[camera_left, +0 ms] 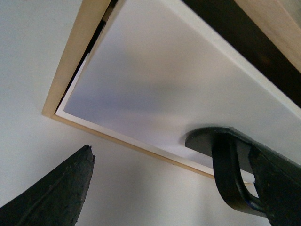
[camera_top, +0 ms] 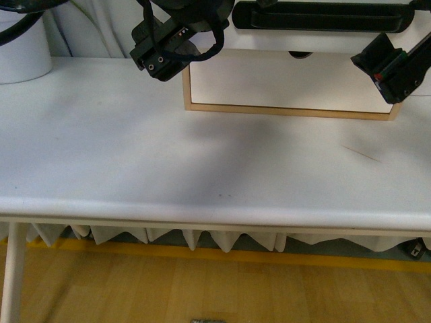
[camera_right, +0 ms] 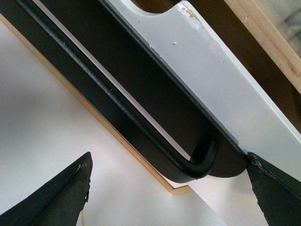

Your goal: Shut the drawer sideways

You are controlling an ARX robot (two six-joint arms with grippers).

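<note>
The drawer [camera_top: 269, 42] is a white front at the top of a light-wood cabinet [camera_top: 289, 112], with a long black bar handle [camera_top: 323, 16] and a semicircular notch [camera_top: 300, 54]. It juts forward over the plain white front [camera_top: 289, 81] below. My left gripper [camera_top: 158, 62] hangs open at the cabinet's left edge, the right gripper [camera_top: 392, 67] open at its right edge. The left wrist view has the handle's end [camera_left: 225, 165] just inside one finger [camera_left: 277, 188], gripper [camera_left: 174, 188] empty. In the right wrist view the handle's bend [camera_right: 202, 162] lies between the open gripper [camera_right: 164, 197] fingers, untouched; drawer [camera_right: 225, 75].
The cabinet stands on a white table [camera_top: 135, 155] whose front edge runs near the bottom. A white cylindrical container [camera_top: 23, 47] sits at the back left. A thin stick [camera_top: 361, 155] lies on the table at the right. Wooden floor [camera_top: 202, 289] shows below.
</note>
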